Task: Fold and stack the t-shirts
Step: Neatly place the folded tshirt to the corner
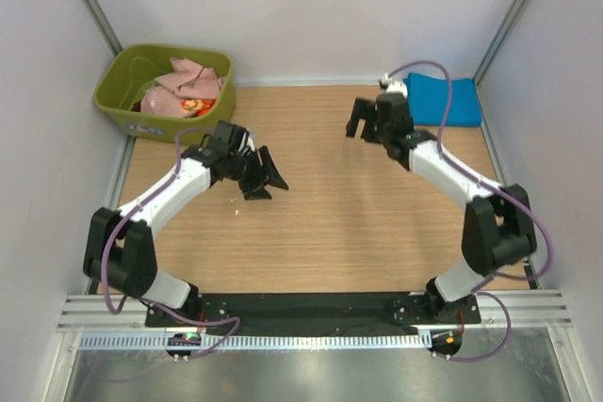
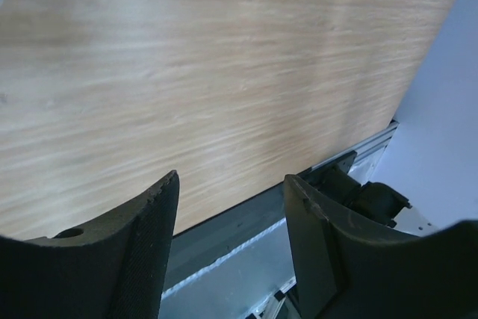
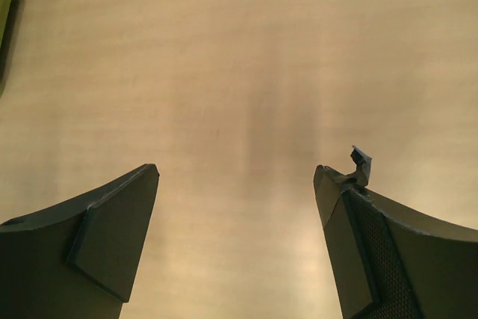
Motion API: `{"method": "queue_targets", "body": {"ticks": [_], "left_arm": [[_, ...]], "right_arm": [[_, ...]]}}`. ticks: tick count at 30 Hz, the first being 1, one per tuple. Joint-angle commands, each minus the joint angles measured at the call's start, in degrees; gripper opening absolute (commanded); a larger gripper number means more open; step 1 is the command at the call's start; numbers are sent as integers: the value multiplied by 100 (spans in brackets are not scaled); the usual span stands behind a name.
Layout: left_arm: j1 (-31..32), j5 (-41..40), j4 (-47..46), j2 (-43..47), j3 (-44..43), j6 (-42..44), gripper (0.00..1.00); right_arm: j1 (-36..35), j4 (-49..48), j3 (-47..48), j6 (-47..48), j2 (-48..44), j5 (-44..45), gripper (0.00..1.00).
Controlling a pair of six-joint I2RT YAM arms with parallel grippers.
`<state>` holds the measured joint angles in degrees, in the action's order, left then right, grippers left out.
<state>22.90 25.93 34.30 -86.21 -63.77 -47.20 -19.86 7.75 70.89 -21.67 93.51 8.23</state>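
Left hand [image 1: 266, 179] hovers over the bare desk [image 1: 349, 214] left of centre, its fingers spread apart and holding nothing. Right hand [image 1: 366, 123] hangs over the far middle of the desk, likewise spread wide and empty. Just right of it, in the far right corner, the blue t-shirt [image 1: 466, 105] lies folded flat on the desk. The pink t-shirt [image 1: 188, 75] and the red-orange patterned t-shirt [image 1: 195, 105] sit crumpled together in the olive-green tub [image 1: 115, 101] at the far left corner, pink on top.
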Motion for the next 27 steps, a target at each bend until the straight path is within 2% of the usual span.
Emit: {"method": "queue_targets", "body": {"ticks": [1, 5, 6, 8, 9, 10, 12, 13, 14, 15, 16, 18, 19, 22, 23, 26, 27], "left_arm": [[66, -71, -845, 789, 785, -421, 60], [259, -553, -1426, 2113, 1918, -798, 66], [268, -598, -1618, 2396, 2382, -904, 67], [294, -677, -1786, 3193, 2894, -1298, 68], [294, -756, -1883, 3468, 3122, -1448, 69], [294, -791, -2066, 3732, 3621, -1580, 70], [303, -923, -2173, 4564, 4072, -1983, 71], [312, -949, -2322, 4892, 4492, -2117, 71], [303, -976, -2367, 5173, 4713, -2266, 72], [312, -1020, -2384, 5437, 4890, -2389, 72], [312, -1046, -2393, 6066, 5065, -2625, 73], [312, -1046, -2332, 6719, 5532, -2899, 73], [303, -1020, -2288, 7367, 5846, -3231, 74], [312, -1108, -1701, 8504, 6112, -3680, 74], [312, -986, -1569, 8725, 6165, -3708, 75], [312, -600, -2146, 8192, 6148, -3490, 76], [303, -529, -2382, 8217, 6192, -3489, 76]], "right_arm": [[-456, -546, -1729, -1146, -1270, -401, 93], [-502, -258, -3430, -1182, -3283, -261, 96], [-510, -21, -3659, -1173, -4209, -156, 98], [-510, 848, -4170, -1382, -5171, -6, 100], [-510, 1173, -4302, -1575, -6003, 81, 100], [-510, 1777, -4555, -1760, -6473, 213, 100], [-510, 2360, -4777, -2400, -7238, 249, 100], [-519, 2841, -5013, -2664, -7964, 197, 100], [-510, 3081, -5128, -3337, -8250, 171, 100], [-510, 3301, -5242, -3605, -8549, 144, 100], [-510, 3712, -5383, -3860, -8760, 135, 100], [-519, 3883, -5446, -4072, -9306, 126, 100], [-510, 3936, -5446, -4091, -9281, 57, 100], [-510, 3813, -5603, -4336, -8975, -154, 100], [-519, 3752, -5682, -4345, -8860, -372, 100], [-510, 3900, -5841, -4320, -9034, -357, 100], [-510, 3927, -5885, -4241, -9340, -409, 100]]}}
